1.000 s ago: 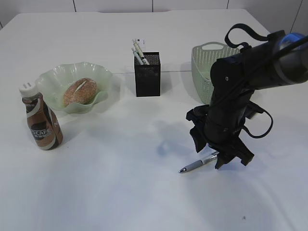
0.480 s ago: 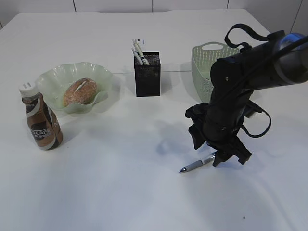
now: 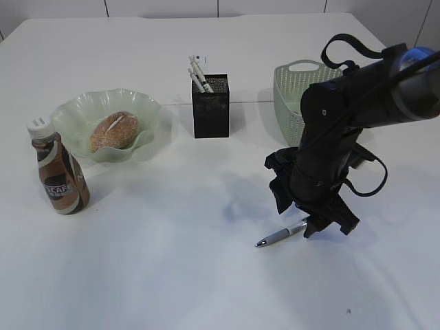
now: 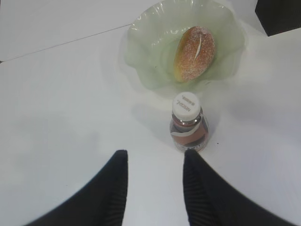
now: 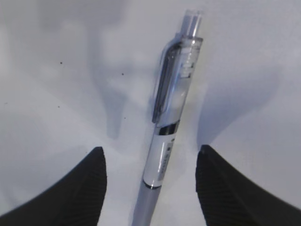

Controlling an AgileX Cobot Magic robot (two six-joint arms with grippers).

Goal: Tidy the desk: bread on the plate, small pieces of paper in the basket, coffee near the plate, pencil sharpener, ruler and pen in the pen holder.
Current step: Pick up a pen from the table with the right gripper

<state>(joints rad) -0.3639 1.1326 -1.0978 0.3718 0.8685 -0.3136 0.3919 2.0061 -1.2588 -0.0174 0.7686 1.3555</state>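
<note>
A silver and clear pen [image 3: 278,235] [image 5: 171,117] lies flat on the white table. My right gripper [image 3: 313,223] [image 5: 151,150] hangs low over its rear end, open, with a finger on each side and neither touching it. The bread [image 3: 113,130] [image 4: 195,52] rests in the green plate [image 3: 75,113] [image 4: 141,56]. The coffee bottle [image 3: 60,175] [image 4: 189,125] stands upright beside the plate. My left gripper [image 4: 155,155] is open and empty high above the table, well away from the bottle. Thin white items stick out of the black pen holder [image 3: 210,106]. The pencil sharpener and paper pieces are out of view.
A green basket [image 3: 292,89] stands at the back right, behind my right arm. A corner of the pen holder [image 4: 282,14] shows at the top right of the left wrist view. The table's far edge runs along the top of the exterior view.
My right arm has shifted very slightly left over the pen. The pen, bottle, plate and holder have not moved.
</note>
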